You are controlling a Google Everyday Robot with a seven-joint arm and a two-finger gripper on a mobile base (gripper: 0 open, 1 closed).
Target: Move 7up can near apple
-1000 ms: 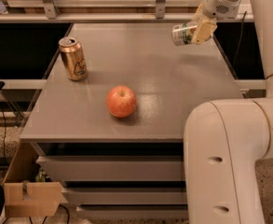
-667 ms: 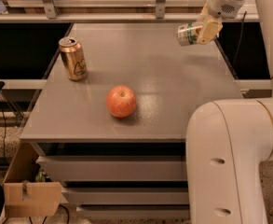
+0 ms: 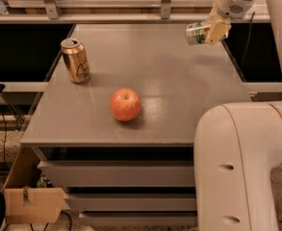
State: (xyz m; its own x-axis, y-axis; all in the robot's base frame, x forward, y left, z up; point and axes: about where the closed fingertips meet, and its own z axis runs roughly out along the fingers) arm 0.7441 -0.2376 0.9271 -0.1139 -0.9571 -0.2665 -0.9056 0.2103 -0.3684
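Your gripper point(image 3: 210, 31), clamped on the sideways-tipped 7up can point(image 3: 196, 33) above the far right corner of the table point(image 3: 179, 76), has crept slightly right this past second, so the can is airborne but still well apart from the apple point(image 3: 125, 104) near the front edge.

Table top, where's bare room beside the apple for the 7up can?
Bare table right of the apple, and between apple and far edge. Tighter on its left, toward the gold can. The gripper holds the 7up can near the far right corner.
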